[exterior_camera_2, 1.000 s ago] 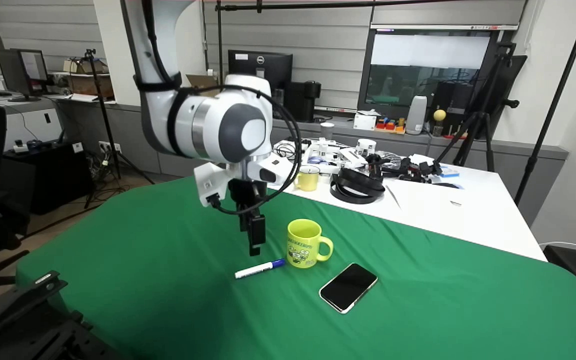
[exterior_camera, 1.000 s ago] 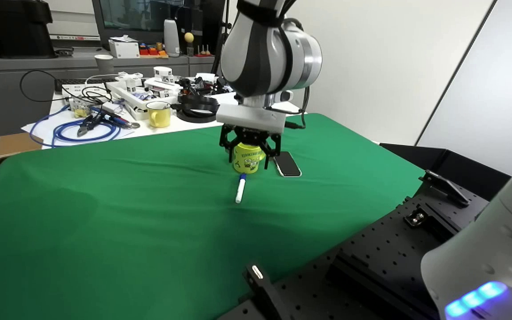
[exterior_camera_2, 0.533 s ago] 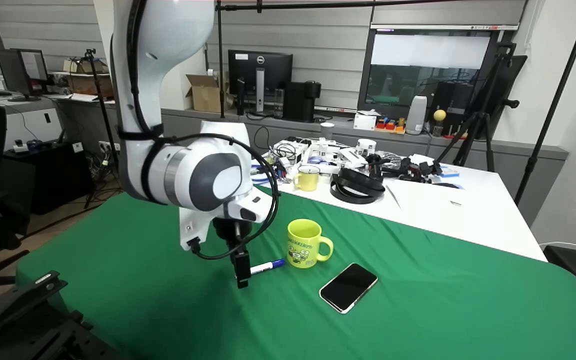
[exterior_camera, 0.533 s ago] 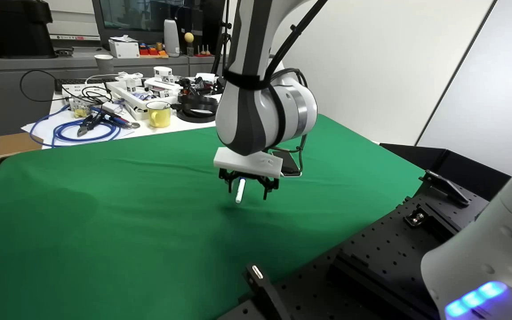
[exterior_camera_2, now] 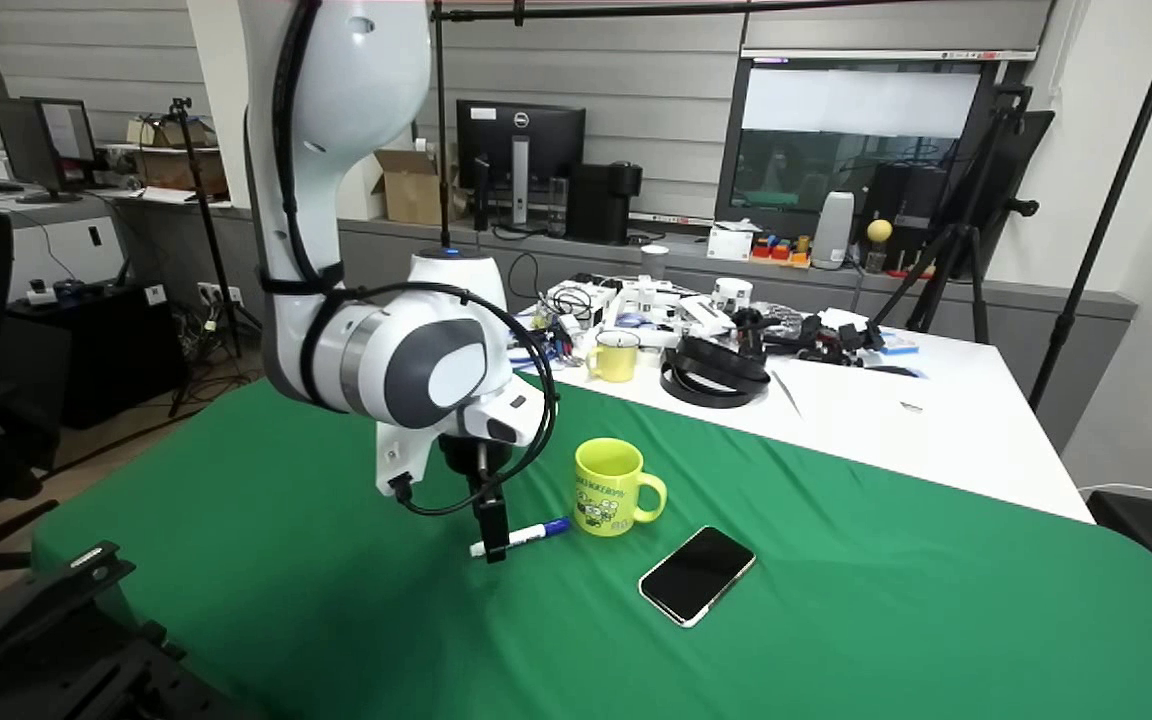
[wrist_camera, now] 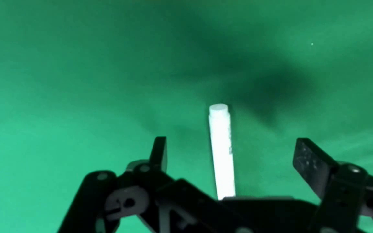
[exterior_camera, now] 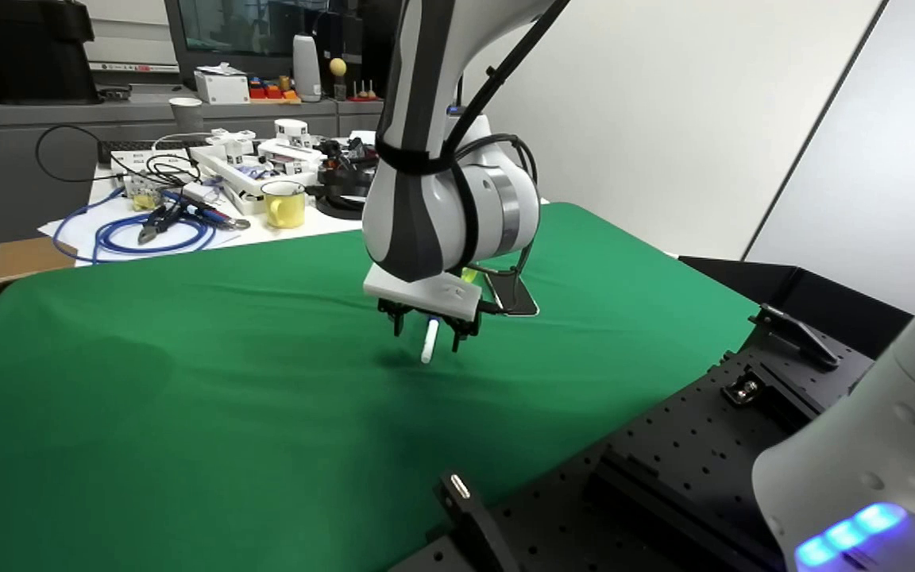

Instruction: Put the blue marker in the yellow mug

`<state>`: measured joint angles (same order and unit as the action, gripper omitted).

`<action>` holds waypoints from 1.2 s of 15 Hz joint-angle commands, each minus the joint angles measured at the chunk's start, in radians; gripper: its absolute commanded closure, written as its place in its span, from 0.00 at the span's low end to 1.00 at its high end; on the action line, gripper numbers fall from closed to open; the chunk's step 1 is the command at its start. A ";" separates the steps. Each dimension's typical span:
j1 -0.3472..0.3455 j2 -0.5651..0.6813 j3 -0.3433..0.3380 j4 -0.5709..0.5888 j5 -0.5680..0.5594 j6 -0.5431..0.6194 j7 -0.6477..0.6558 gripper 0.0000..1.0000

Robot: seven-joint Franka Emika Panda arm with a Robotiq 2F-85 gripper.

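The blue marker (exterior_camera_2: 528, 535), white with a blue cap, lies on the green cloth with its cap end close to the yellow mug (exterior_camera_2: 598, 490). The mug stands upright; in an exterior view only a bit of the mug (exterior_camera: 469, 275) shows behind the arm. My gripper (exterior_camera: 426, 340) is open and low over the marker, pointing down. In the wrist view the marker's white body (wrist_camera: 222, 152) lies between the spread fingers of the gripper (wrist_camera: 232, 139), nearer the left finger. The capped end is hidden there by the gripper. Neither finger touches the marker in that view.
A black phone (exterior_camera_2: 698, 575) lies on the cloth near the mug's handle side. Another, paler yellow cup (exterior_camera_2: 616, 357) stands on the white table behind, beside black rings (exterior_camera_2: 716, 370) and cables. A black mounting plate (exterior_camera: 664, 477) borders the cloth.
My gripper has come down from in front of the mug to low over the marker. In the last half second it shifted slightly and turned a little. Marker and mug have not moved.
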<state>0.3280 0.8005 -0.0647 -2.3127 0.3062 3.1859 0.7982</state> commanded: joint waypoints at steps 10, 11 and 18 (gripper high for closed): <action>-0.003 0.101 -0.013 0.138 0.051 -0.060 -0.021 0.47; 0.002 0.102 -0.019 0.139 0.053 -0.059 -0.019 0.55; 0.040 0.082 -0.052 0.131 0.063 -0.066 -0.012 0.67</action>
<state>0.3448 0.8789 -0.0939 -2.1945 0.3510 3.1435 0.7821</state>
